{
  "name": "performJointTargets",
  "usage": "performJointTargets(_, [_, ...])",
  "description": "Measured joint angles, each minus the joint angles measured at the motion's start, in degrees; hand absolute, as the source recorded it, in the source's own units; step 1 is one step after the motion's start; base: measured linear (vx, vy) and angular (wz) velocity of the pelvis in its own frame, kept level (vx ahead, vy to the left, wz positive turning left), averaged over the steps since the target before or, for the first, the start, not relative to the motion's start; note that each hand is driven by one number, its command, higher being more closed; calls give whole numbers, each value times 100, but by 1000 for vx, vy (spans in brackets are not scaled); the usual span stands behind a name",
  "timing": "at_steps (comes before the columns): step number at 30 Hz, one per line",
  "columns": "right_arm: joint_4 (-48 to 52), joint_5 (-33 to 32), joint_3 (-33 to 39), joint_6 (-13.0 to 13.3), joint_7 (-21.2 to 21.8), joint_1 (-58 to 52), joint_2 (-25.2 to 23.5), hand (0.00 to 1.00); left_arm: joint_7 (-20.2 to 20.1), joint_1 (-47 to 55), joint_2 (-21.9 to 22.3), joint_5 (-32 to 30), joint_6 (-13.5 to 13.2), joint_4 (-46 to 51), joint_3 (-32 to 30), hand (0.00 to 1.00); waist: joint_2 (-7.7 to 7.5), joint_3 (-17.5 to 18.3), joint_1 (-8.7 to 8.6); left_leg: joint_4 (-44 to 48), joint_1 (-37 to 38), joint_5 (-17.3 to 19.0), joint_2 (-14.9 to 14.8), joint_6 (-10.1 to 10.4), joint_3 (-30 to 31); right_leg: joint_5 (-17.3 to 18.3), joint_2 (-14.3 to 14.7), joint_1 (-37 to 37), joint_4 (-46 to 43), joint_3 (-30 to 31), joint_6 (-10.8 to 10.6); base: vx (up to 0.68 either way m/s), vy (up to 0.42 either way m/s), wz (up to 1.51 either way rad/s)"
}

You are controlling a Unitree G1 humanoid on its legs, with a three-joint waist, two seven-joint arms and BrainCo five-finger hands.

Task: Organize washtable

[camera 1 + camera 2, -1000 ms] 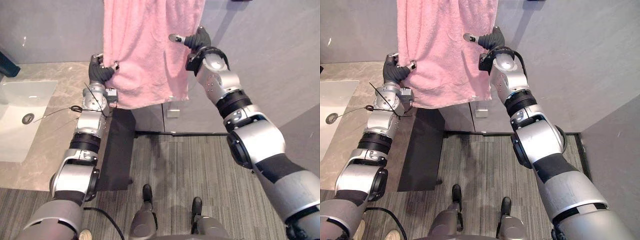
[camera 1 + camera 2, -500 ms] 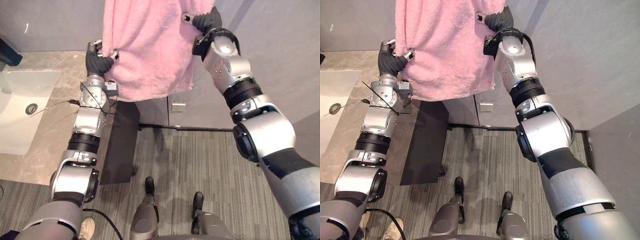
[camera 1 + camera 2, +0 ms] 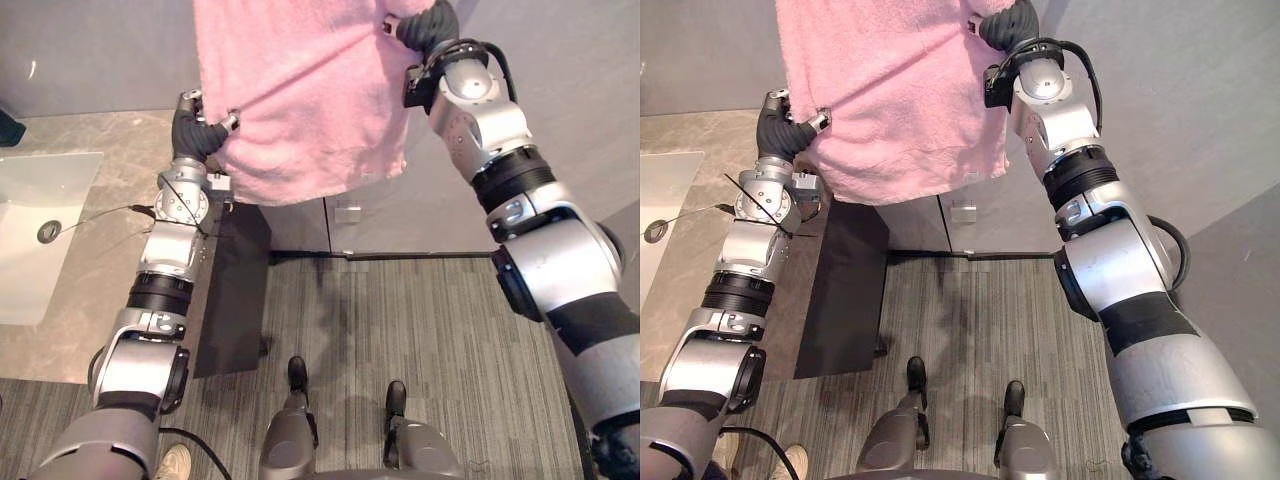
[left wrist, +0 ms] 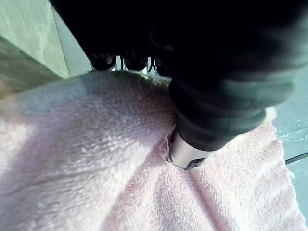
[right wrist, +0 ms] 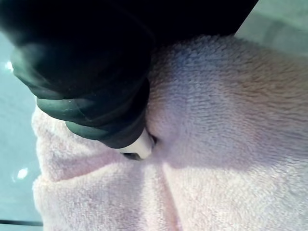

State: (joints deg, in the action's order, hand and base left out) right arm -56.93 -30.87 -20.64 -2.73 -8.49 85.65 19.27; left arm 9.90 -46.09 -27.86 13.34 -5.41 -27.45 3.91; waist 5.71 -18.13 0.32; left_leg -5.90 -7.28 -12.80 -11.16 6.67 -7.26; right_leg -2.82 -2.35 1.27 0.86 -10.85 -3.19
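A pink towel point(image 3: 300, 90) hangs spread in front of the grey wall, its lower hem level with the counter's end. My left hand point(image 3: 197, 130) is shut on its left edge, thumb pinching the cloth point(image 4: 120, 159). My right hand point(image 3: 425, 25) is raised at the towel's upper right edge and is shut on the cloth point(image 5: 207, 125) there. Both arms are stretched up and forward, holding the towel between them.
A beige stone washtable point(image 3: 90, 250) with a white sink point(image 3: 35, 230) and its drain lies at the left. A dark cabinet side point(image 3: 235, 290) drops from the counter's end. Grey cabinet doors point(image 3: 400, 215) stand behind the towel, striped grey floor below.
My right hand has risen along the towel's right edge and closed on the cloth. The towel now hangs higher on the right. My left hand keeps its hold.
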Motion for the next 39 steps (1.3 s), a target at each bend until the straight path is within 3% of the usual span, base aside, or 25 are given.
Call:
performJointTargets(12, [-22, -1, -227, 13, -2, 62, 1, 100, -1, -47, 1, 77, -40, -250, 46, 100, 10, -5, -256, 6, 13, -77, 2, -7, 152, -28, 8, -46, -71, -105, 25, -21, 0, 3])
performJointTargets(19, [-20, -6, 21, 20, -21, 62, 39, 100, -2, -270, 1, 75, -17, -250, 48, 100, 174, -146, -239, 1, -3, -147, 14, -49, 233, -22, -7, -30, -172, -187, 23, -61, 9, 7])
performJointTargets(24, [60, -6, 20, 149, -17, 61, 125, 100, -9, -385, 1, 75, -16, -261, 53, 100, 170, -245, -239, 10, -40, -168, 31, -76, 227, -40, -27, 15, -158, -180, -5, -25, -7, -1])
performJointTargets(25, [60, -7, 20, 150, -12, 61, 125, 100, -29, -387, 1, 76, -15, -278, 54, 0, 169, -247, -245, 30, -40, -168, 45, -76, 228, -48, -40, 15, -158, -180, -15, 34, -25, -1])
performJointTargets(34, [59, -5, 54, 264, -36, 60, 575, 100, -96, -421, -239, 79, 81, -603, 53, 0, 181, -508, -248, 33, -44, -177, 91, -87, 257, -54, -76, 8, -167, -204, -25, 7, -9, 1])
performJointTargets(35, [59, -3, 54, 264, -37, 58, 605, 0, -99, -420, -307, 80, 110, -615, 53, 0, 181, -508, -249, 32, -44, -177, 95, -87, 258, -54, -80, 7, -167, -204, -25, 0, 0, 0])
performJointTargets(39, [58, -3, 55, 264, -38, 3, 634, 0, -102, -389, -524, 195, 112, -600, 47, 0, 181, -508, -249, -1, -45, -172, 100, -85, 256, -51, -84, 4, -162, -204, -28, 0, 0, 0])
